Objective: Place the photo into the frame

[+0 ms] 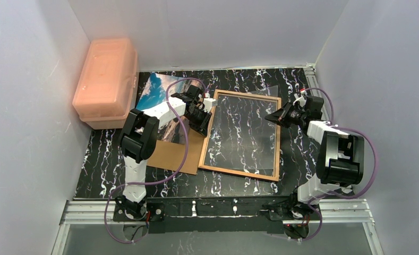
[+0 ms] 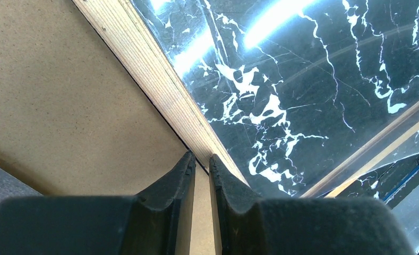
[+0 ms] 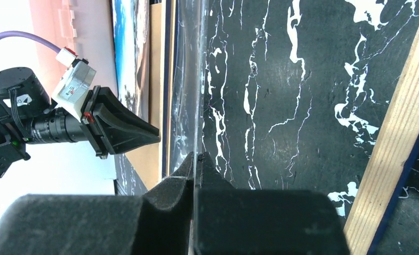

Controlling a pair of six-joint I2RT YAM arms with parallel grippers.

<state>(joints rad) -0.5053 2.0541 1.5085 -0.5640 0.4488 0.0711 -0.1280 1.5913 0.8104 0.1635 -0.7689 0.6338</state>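
Left end effector [image 2: 202, 156] pinching frame [image 2: 155, 79] edge | right end effector [image 3: 196, 156] pinching clear pane [image 3: 188, 106]

Black marble-look table [image 1: 249, 188], white veins all over. Frame [image 1: 239, 174] lying centre-right, wood side up. Brown backing board [image 1: 172, 156] right against frame's left rail, near side. Beach photo [image 1: 153, 90] further back left, partly hidden by arm. Peachy plastic box [image 1: 107, 79] at far left corner.
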